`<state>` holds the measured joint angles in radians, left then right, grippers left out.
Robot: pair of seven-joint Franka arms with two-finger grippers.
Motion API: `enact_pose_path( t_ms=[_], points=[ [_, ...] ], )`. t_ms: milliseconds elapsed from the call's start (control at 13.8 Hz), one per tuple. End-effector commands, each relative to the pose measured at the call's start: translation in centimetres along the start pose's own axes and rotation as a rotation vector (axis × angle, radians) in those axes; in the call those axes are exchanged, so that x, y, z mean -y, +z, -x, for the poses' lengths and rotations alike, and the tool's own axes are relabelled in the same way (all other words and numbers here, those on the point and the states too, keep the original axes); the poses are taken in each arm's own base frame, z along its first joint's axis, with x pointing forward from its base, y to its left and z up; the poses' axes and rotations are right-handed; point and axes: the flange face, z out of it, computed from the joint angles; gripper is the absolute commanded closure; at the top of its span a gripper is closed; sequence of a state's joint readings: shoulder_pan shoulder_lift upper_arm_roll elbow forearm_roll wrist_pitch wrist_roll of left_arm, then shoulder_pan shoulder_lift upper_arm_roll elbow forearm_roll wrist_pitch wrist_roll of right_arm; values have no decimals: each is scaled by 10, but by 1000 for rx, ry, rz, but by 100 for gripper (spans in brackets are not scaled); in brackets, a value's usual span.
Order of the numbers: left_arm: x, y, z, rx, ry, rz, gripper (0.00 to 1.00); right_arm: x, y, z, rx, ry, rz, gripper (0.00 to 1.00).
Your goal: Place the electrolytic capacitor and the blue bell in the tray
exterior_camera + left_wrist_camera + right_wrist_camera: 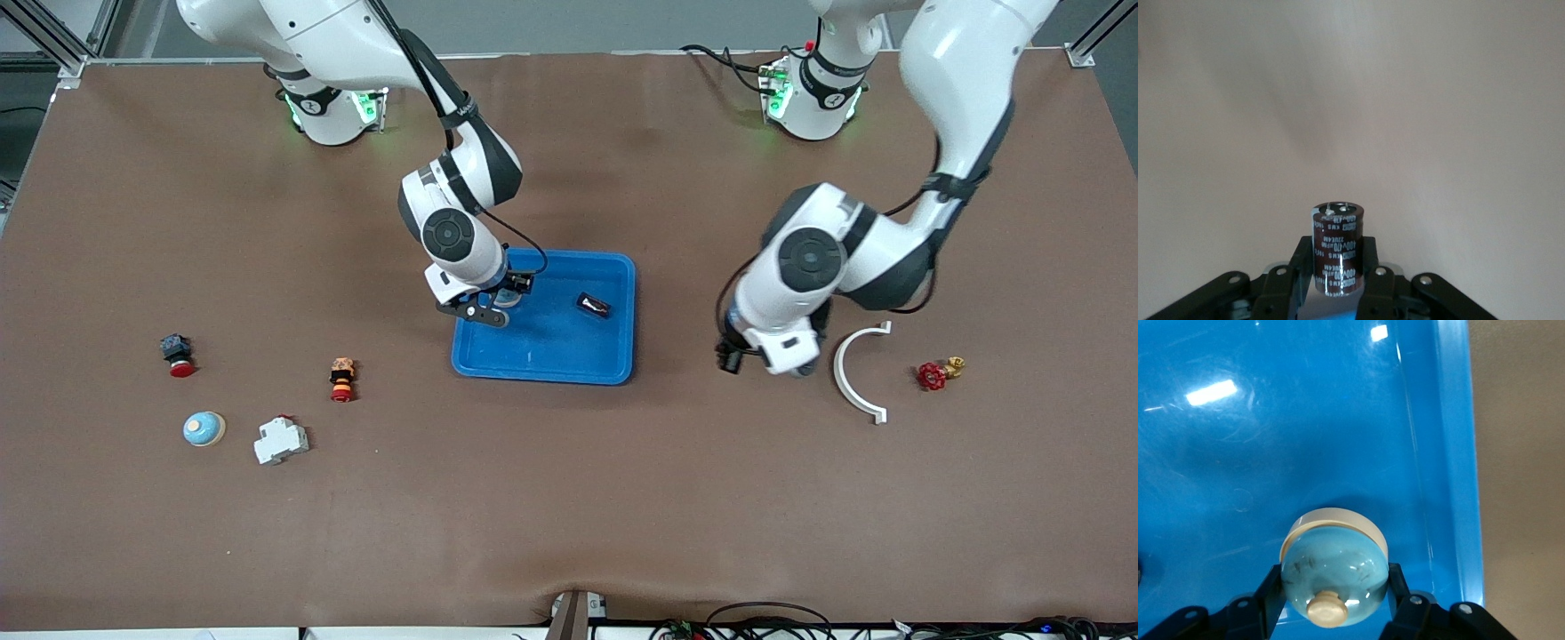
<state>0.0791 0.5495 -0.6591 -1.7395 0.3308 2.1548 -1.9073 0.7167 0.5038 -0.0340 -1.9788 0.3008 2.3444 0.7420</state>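
My right gripper [498,307] is shut on a light-blue bell [1335,570] with a cream base and knob. It hangs low over the floor of the bright-blue tray [1338,420], in the corner toward the right arm's end of the table [613,364]. I cannot tell whether the bell touches the floor. My left gripper [1336,260] is shut on the electrolytic capacitor [1336,247], a dark brown cylinder with white print. It holds the capacitor over bare brown table. In the front view this gripper [787,356] is between the tray and a white curved piece, and the capacitor is hidden.
A small black part [593,306] lies in the tray. A second blue bell [204,428], a white breaker [281,440] and two red-button switches [178,354] [341,379] lie toward the right arm's end. A white curved piece [858,373] and a red valve [933,375] lie by the left gripper.
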Motion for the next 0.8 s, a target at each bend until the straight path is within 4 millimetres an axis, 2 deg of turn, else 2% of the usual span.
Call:
enact_pose_path(
  t_ms=[0, 217, 290, 362, 434, 507, 579, 724],
  points=[
    [-19, 20, 53, 25, -6, -5, 100, -7, -5, 3, 0, 12, -22, 91],
    [-42, 40, 101, 1, -108, 27, 100, -5, -3, 4, -6, 8, -24, 88],
    [-45, 52, 118, -21, -121, 32, 100, -3, -3, 5, -7, 5, -24, 80],
    [-46, 65, 131, -42, -123, 37, 100, -3, -3, 6, -6, 3, -24, 69],
    [-45, 75, 147, -53, -123, 49, 100, -2, -5, 5, -7, 6, -26, 46],
    [-44, 83, 155, -60, -132, 63, 100, -2, -5, 6, -3, 1, -21, 29],
    [-45, 85, 160, -48, -132, 81, 100, -2, -7, 5, -4, 2, -21, 0],
    [-42, 95, 168, -39, -119, 83, 100, 0, -15, 7, 3, -5, -20, 0]
  ],
)
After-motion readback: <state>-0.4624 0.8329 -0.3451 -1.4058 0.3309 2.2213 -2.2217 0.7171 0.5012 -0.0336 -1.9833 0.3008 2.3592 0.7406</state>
